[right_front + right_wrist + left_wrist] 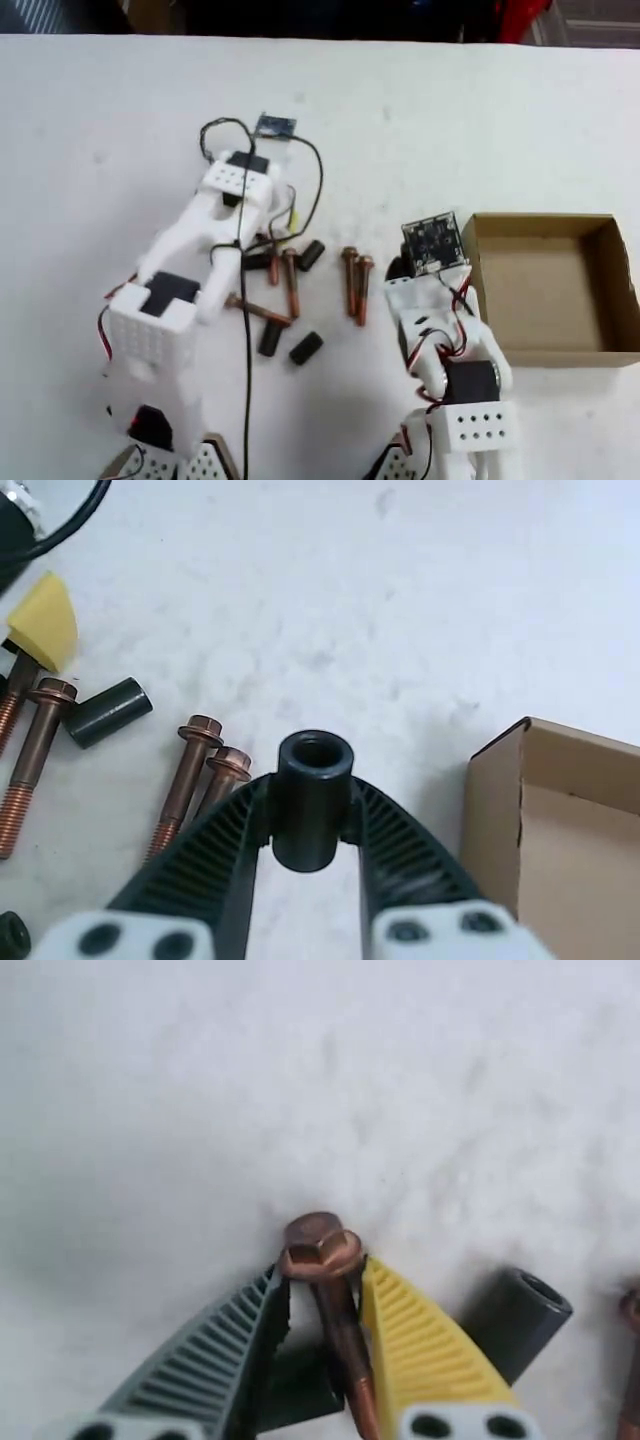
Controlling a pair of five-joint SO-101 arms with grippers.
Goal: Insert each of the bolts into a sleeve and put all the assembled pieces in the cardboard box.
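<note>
My left gripper (320, 1272), with one grey and one yellow finger, is shut on the shank of a copper bolt (322, 1245) just below its hex head, low over the table. In the high view it (275, 235) sits among the loose bolts and sleeves. My right gripper (312, 788) is shut on a black sleeve (312, 805), held upright with its bore showing. That gripper (398, 270) hangs just left of the cardboard box (600, 300), which has nothing inside. A pair of bolts (356, 283) lies between the two arms.
More bolts (290, 275) and black sleeves (270, 340) (305, 348) (312, 255) lie scattered at table centre. A sleeve (515, 1320) lies beside my left gripper. A black cable (245, 380) trails across the left arm. The table's far half is bare.
</note>
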